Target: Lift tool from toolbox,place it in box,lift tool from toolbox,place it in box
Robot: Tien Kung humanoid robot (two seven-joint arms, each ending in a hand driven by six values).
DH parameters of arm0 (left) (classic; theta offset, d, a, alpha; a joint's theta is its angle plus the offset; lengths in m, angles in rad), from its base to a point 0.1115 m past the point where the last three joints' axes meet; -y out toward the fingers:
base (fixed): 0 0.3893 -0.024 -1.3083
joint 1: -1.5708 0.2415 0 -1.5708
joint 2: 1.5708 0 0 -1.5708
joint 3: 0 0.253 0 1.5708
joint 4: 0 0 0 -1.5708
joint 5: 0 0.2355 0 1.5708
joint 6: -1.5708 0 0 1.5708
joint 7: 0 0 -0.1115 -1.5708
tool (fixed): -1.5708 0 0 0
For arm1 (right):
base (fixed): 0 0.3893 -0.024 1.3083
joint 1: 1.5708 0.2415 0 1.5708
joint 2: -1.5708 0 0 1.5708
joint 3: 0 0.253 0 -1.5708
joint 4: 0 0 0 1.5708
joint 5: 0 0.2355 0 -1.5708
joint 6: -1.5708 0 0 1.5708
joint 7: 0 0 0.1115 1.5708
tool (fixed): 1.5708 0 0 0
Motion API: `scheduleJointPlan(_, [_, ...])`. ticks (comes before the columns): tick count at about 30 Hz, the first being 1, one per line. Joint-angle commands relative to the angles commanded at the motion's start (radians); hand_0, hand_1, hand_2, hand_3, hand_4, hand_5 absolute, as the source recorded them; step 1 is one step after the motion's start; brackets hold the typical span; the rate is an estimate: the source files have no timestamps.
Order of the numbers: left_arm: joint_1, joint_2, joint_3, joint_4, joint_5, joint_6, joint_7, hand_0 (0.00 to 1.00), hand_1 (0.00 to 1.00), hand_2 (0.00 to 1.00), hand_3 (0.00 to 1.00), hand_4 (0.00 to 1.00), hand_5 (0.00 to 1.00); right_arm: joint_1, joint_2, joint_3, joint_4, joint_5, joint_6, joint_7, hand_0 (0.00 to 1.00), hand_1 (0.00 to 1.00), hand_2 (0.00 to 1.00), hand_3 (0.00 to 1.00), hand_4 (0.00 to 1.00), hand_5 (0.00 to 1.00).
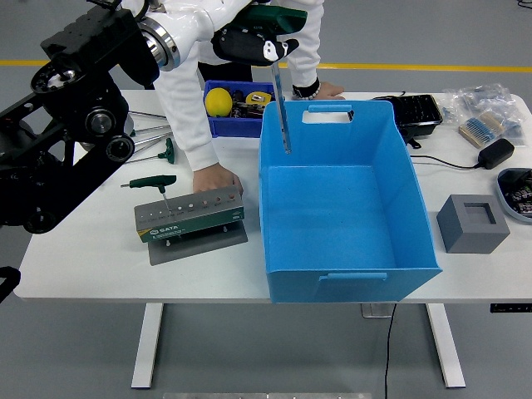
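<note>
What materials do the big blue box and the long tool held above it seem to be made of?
Big blue box: probably matte foam-like plastic, since its walls look thick and dull. Long tool in the left robot hand: thin grey shaft, likely metal, with a dark green handle that looks like plastic.

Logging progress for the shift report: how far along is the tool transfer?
Nothing visible lies in the blue box yet. In hand: the left hand grips a T-handle tool, its shaft hanging over the box's left wall. Left: release it, then fetch the green-handled tool standing in the toolbox, which a person's hand steadies.
</note>
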Motion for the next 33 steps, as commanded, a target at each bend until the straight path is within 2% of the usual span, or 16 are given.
scheduleJointPlan(4, [-0.001, -0.037, 0.078, 0.019, -0.004, 0.024, -0.018, 0.032, 0.002, 0.032, 0.092, 0.727, 0.564, 0.0, 0.0, -0.004, 0.0, -0.001, 0.0, -0.001, 0.77, 0.741, 0.798, 0.596, 0.823, 0.734])
scheduleJointPlan(9, [0.009, -0.101, 0.205, 0.145, 0.009, 0.088, -0.076, 0.036, 0.002, 0.032, 0.092, 0.731, 0.555, 0.003, -0.001, -0.005, 0.001, -0.001, -0.002, 0.0, 0.77, 0.741, 0.798, 0.595, 0.823, 0.734])
scheduleJointPlan(14, [0.014, -0.14, 0.324, 0.247, -0.02, 0.173, -0.15, 0.038, 0.002, 0.038, 0.094, 0.737, 0.55, 0.008, -0.004, -0.005, 0.002, -0.001, -0.003, 0.002, 0.77, 0.742, 0.797, 0.595, 0.822, 0.734])
scheduleJointPlan(16, [0.018, -0.152, 0.357, 0.267, -0.035, 0.188, -0.174, 0.038, 0.002, 0.038, 0.094, 0.737, 0.55, 0.01, -0.005, -0.005, 0.002, -0.002, -0.003, 0.003, 0.77, 0.742, 0.797, 0.595, 0.822, 0.734])
scheduleJointPlan(17, [0.021, -0.156, 0.372, 0.273, -0.046, 0.196, -0.188, 0.136, 0.064, 0.135, 0.196, 0.871, 0.602, 0.011, -0.006, -0.005, 0.003, -0.002, -0.003, 0.004, 0.769, 0.741, 0.797, 0.595, 0.822, 0.735])
scheduleJointPlan(19, [0.024, -0.163, 0.39, 0.28, -0.074, 0.2, -0.212, 0.136, 0.064, 0.135, 0.196, 0.871, 0.602, 0.012, -0.007, -0.006, 0.003, -0.002, -0.003, 0.004, 0.769, 0.741, 0.797, 0.595, 0.822, 0.735])
scheduleJointPlan(22, [0.027, -0.171, 0.4, 0.29, -0.118, 0.183, -0.25, 0.136, 0.064, 0.135, 0.196, 0.871, 0.602, 0.012, -0.008, -0.01, 0.003, -0.001, -0.003, 0.005, 0.769, 0.741, 0.797, 0.595, 0.822, 0.735])
scheduleJointPlan(23, [0.03, -0.175, 0.396, 0.295, -0.131, 0.184, -0.277, 0.292, 0.296, 0.379, 0.504, 0.992, 0.569, 0.012, -0.009, -0.016, 0.004, 0.001, -0.004, 0.005, 0.769, 0.74, 0.797, 0.595, 0.822, 0.734])
scheduleJointPlan(28, [0.041, -0.189, 0.363, 0.303, -0.143, 0.235, -0.384, 0.292, 0.296, 0.379, 0.504, 0.992, 0.569, 0.01, -0.012, -0.03, 0.005, 0.008, -0.004, 0.006, 0.769, 0.74, 0.797, 0.595, 0.822, 0.734])
scheduleJointPlan(29, [0.041, -0.192, 0.355, 0.306, -0.143, 0.249, -0.405, 0.406, 0.537, 0.628, 0.661, 0.998, 0.529, 0.011, -0.012, -0.034, 0.005, 0.008, -0.005, 0.005, 0.769, 0.739, 0.797, 0.595, 0.822, 0.734])
scheduleJointPlan(33, [0.038, -0.199, 0.324, 0.317, -0.144, 0.289, -0.46, 0.406, 0.537, 0.628, 0.661, 0.998, 0.529, 0.011, -0.014, -0.045, 0.007, 0.012, -0.006, 0.005, 0.769, 0.739, 0.797, 0.595, 0.822, 0.734])
